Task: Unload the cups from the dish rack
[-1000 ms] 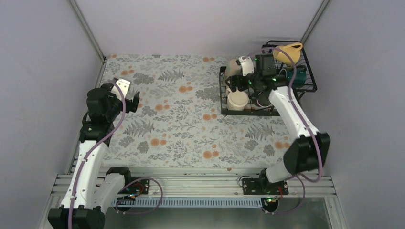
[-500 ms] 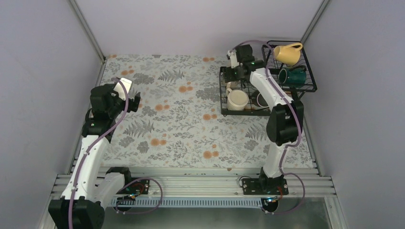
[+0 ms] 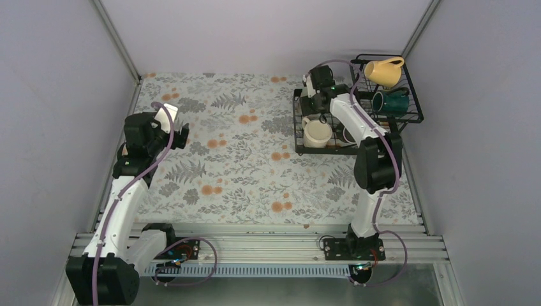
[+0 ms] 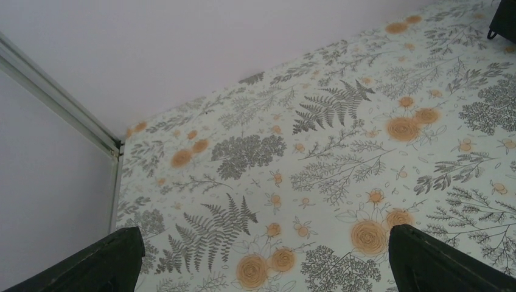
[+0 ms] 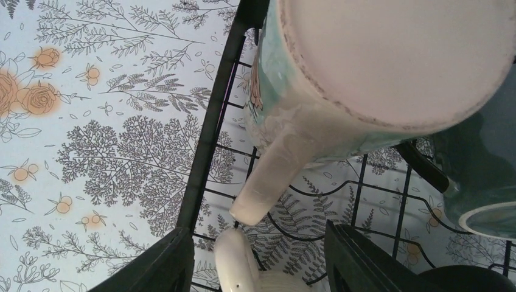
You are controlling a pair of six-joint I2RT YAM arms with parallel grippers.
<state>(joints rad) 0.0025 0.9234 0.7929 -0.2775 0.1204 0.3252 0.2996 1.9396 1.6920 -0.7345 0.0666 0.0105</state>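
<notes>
The black wire dish rack [image 3: 297, 131] stands at the back right. Its raised basket holds a yellow mug [image 3: 385, 70] and a dark teal mug [image 3: 391, 101]. A plain cream mug [image 3: 317, 132] lies in the flat tray. My right gripper [image 3: 314, 105] reaches over the tray's left end. In the right wrist view it [image 5: 258, 234] is open, its jaws on either side of the handle of a printed cream mug [image 5: 389, 61], not touching. The rack edge [image 5: 210, 134], the plain mug's handle [image 5: 237, 261] and a teal mug [image 5: 487, 158] show there. My left gripper [image 3: 178, 136] [image 4: 264, 237] is open and empty.
The floral tablecloth [image 3: 236, 159] covers the table. Grey walls close in the left, back and right sides. A frame post [image 4: 55, 100] stands in the back left corner. My right arm [image 3: 376, 159] crosses the rack's front and hides mugs beneath it.
My right arm has straightened and swung left, lowering its gripper over the tray's left end by the printed cream mug. My left arm shifted slightly.
</notes>
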